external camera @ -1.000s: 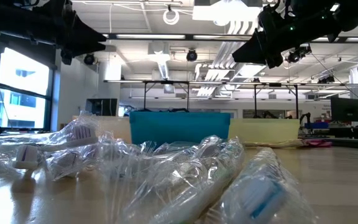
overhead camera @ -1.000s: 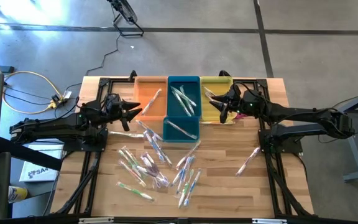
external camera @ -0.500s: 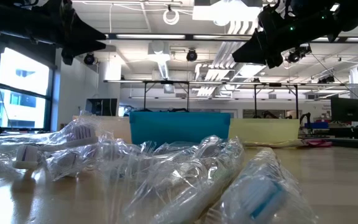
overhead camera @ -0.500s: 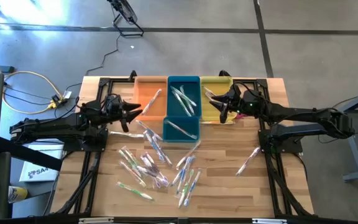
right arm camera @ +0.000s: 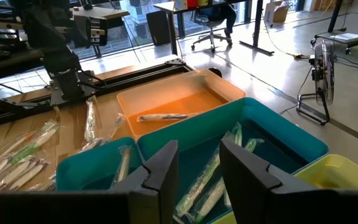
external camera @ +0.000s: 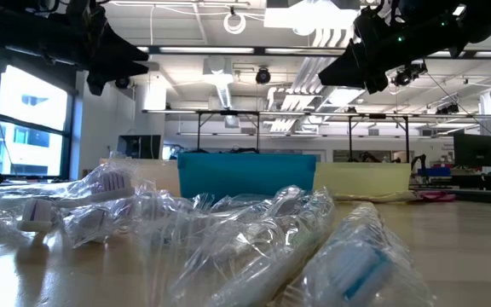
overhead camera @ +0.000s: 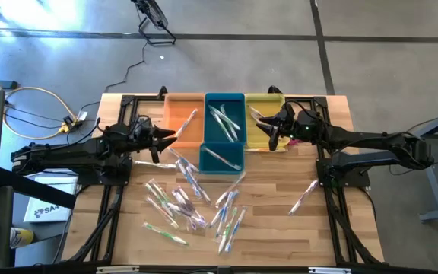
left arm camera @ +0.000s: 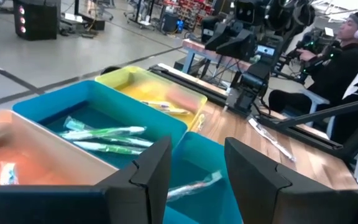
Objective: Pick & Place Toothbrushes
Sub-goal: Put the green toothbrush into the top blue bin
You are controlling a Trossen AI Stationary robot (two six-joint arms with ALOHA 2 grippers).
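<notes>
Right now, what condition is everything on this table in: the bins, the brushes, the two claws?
Orange bin: holds one toothbrush.
Teal bins: several toothbrushes inside.
Yellow bin: some toothbrushes inside.
Loose toothbrushes: wrapped, scattered on the table.
Left claw: open, empty, beside the orange bin.
Right claw: open, empty, over the yellow bin.

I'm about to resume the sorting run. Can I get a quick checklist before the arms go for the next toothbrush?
1. Left gripper empty, fingers apart: ok.
2. Right gripper empty, fingers apart: ok.
3. Both arms raised above the plastic bins, off the wooden table: ok.
4. Wrapped toothbrushes left loose on the table: ok, a pile plus a few strays.
5. Orange, teal and yellow bins sitting side by side: ok.
6. Pile untangled enough for a single pick: cannot tell.
</notes>
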